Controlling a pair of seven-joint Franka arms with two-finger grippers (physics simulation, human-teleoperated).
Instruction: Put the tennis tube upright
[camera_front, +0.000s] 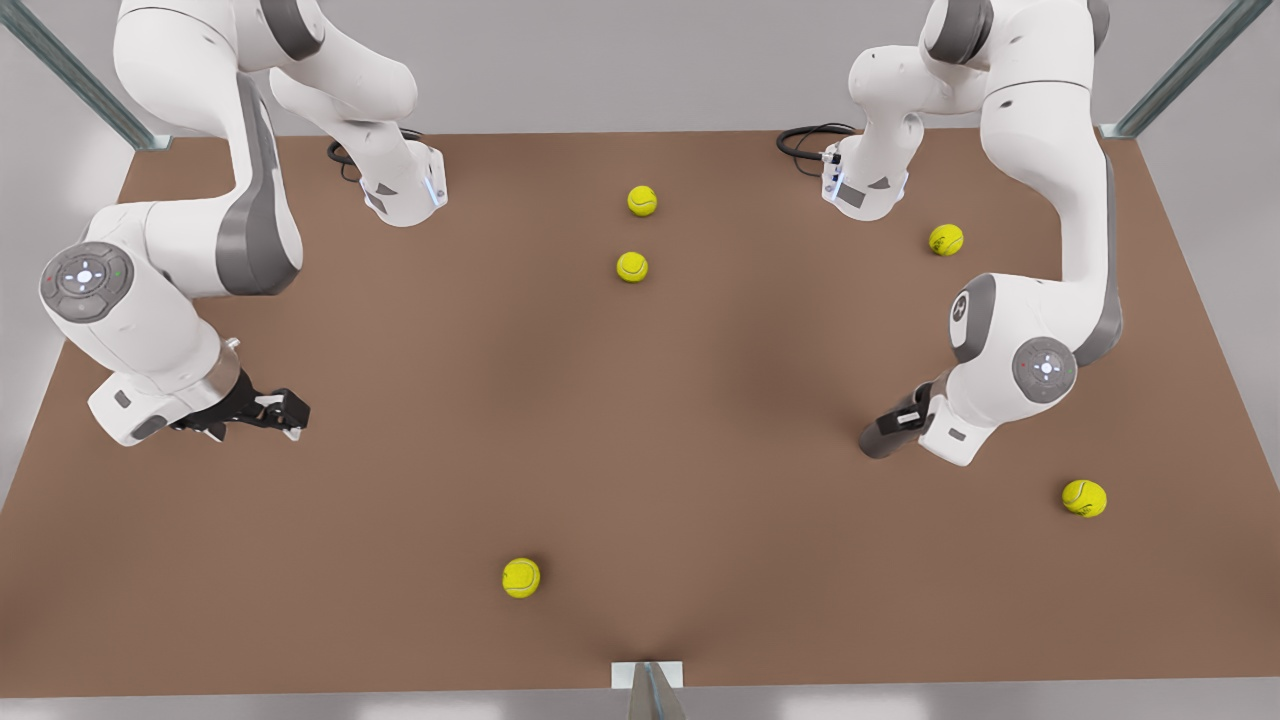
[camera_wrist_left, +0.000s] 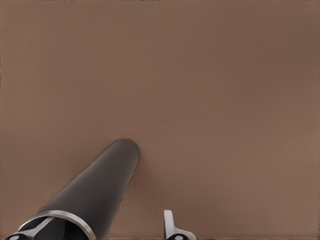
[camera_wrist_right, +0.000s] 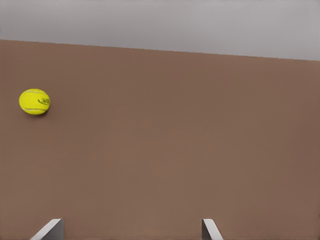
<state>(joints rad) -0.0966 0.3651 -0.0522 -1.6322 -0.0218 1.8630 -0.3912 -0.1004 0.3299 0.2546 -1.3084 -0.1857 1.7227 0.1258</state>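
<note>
The tennis tube (camera_front: 886, 432) is a dark grey cylinder at the front view's right, poking out from under the wrist of the arm there. In the left wrist view the tennis tube (camera_wrist_left: 97, 187) runs away from the camera toward the table, its thin bright rim nearest the lens. My left gripper (camera_wrist_left: 95, 232) is open, with the rim end at the left one of its widely spread fingers (camera_wrist_left: 169, 221). In the front view the left gripper (camera_front: 915, 415) is mostly hidden by the wrist. My right gripper (camera_front: 285, 410) waits open at the front view's left, fingers (camera_wrist_right: 50, 229) apart over bare table.
Several yellow-green tennis balls lie on the brown table (camera_front: 640, 420): two at the middle back (camera_front: 642, 200) (camera_front: 632, 266), one near the front (camera_front: 521, 577), and two at the front view's right (camera_front: 946, 239) (camera_front: 1084, 497). A ball (camera_wrist_right: 34, 101) lies ahead of the right gripper.
</note>
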